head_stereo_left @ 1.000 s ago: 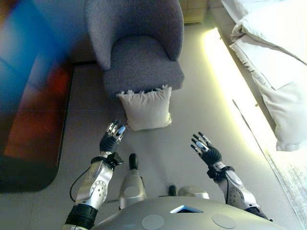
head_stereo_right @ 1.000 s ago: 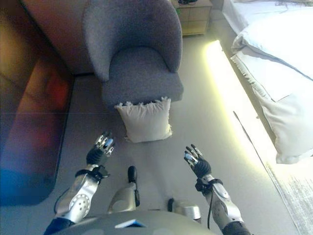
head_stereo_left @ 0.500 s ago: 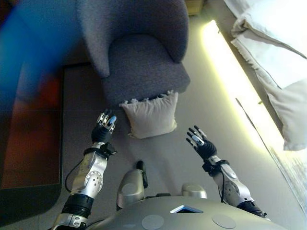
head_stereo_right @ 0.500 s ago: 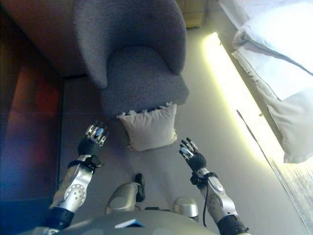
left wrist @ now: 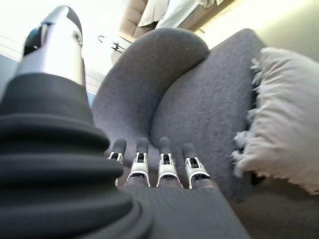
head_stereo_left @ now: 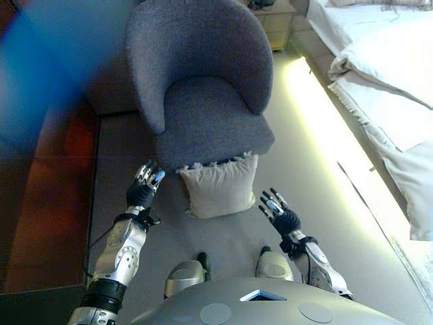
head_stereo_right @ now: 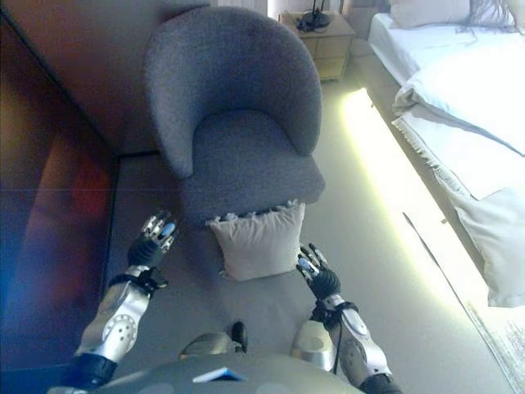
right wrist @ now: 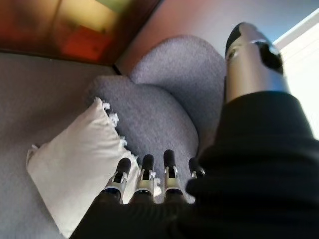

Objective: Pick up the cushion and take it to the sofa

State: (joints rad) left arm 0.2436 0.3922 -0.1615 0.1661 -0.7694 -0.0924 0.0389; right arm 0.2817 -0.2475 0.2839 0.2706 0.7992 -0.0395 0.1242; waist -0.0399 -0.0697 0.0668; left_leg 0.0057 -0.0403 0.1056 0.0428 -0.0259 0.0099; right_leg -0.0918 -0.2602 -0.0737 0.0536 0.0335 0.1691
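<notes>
The left hand [head_stereo_left: 143,191] is raised with its fingers straight and spread, holding nothing; its own wrist view shows the fingers [left wrist: 166,164] extended in a row toward the grey armchair [head_stereo_left: 203,95], with no cloth between them and the thumb. The right hand [head_stereo_left: 279,215] is likewise open, fingers [right wrist: 144,180] straight and relaxed, and empty.

Below the two hands lies the cushion [head_stereo_left: 220,186], a pale square one with a frilled upper edge. It stands on the floor [head_stereo_left: 298,156], leaning against the front of the armchair's seat. Both hands are still well above the cushion and short of it; neither appears to touch it. In the right wrist view the cushion [right wrist: 79,162] shows just past the fingertips.

Beyond the right hand, further out, runs a lit strip along the base of a bed [head_stereo_right: 467,131] with white bedding; a small nightstand [head_stereo_right: 320,33] stands past the armchair.

As for progress, the task looks barely begun: the hands are held high, not yet down at the cushion's sides; no grasp is made and the cushion is not lifted. Closing in, lifting and carrying it all remain. No seat other than the armchair shows in these views.
</notes>
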